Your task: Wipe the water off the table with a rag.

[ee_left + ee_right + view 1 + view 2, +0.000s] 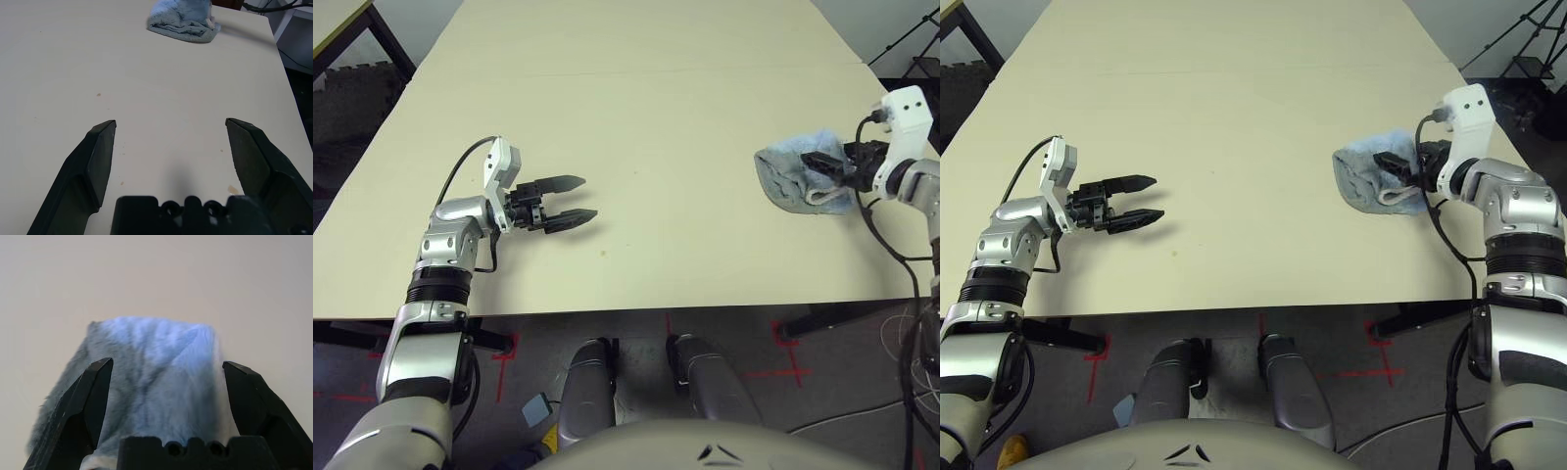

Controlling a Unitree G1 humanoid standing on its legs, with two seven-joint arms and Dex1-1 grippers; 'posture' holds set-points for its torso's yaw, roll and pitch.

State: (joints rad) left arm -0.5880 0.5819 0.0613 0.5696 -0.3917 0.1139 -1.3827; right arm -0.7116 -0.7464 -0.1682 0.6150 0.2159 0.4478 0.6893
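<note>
The light blue-grey rag point(793, 176) lies bunched on the pale beige table point(656, 108) near its right edge. My right gripper point(166, 364) is open, and its black fingers point(822, 164) stand wide apart over the rag without pinching the cloth point(151, 357). My left gripper point(588, 198) hovers open and empty over the table's front left, pointing toward the rag point(183, 19). There are tiny orange-brown specks point(99, 94) and a small blotch point(234, 189) on the tabletop near the left gripper.
The table's right edge point(1489, 147) runs just beyond the rag, with a black tripod point(1518, 49) and cables past it. A second table's corner point(342, 20) stands at the far left. Bare tabletop stretches between the two grippers.
</note>
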